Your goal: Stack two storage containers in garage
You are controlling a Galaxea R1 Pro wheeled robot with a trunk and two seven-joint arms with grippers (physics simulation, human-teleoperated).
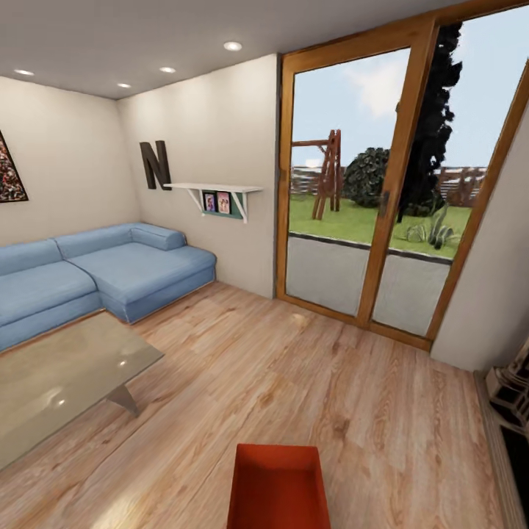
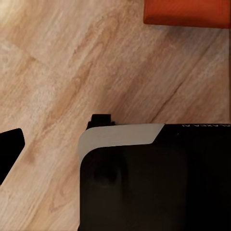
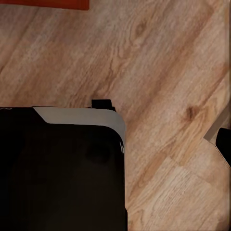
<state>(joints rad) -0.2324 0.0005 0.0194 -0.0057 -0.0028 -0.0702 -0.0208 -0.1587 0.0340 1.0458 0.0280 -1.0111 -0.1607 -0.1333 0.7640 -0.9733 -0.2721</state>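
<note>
I am in the living room, on its light wood plank floor [image 1: 353,411]. One orange-red open-top storage container [image 1: 278,488] sits low in the head view, right in front of me, with nothing inside it. A corner of it also shows in the left wrist view [image 2: 187,12], and a thin strip in the right wrist view [image 3: 48,4]. Both wrist cameras look down at the planks and at my black base [image 2: 154,183] [image 3: 62,168]. A dark tip at the edge of each wrist view may be a finger; the jaws' state cannot be read. The garage is out of view.
A blue corner sofa [image 1: 103,272] stands at the left with a glass table [image 1: 59,375] in front of it. Wood-framed glass doors [image 1: 382,198] face the garden ahead. A white shelf [image 1: 213,191] hangs on the wall. A fireplace edge [image 1: 514,397] is at the right.
</note>
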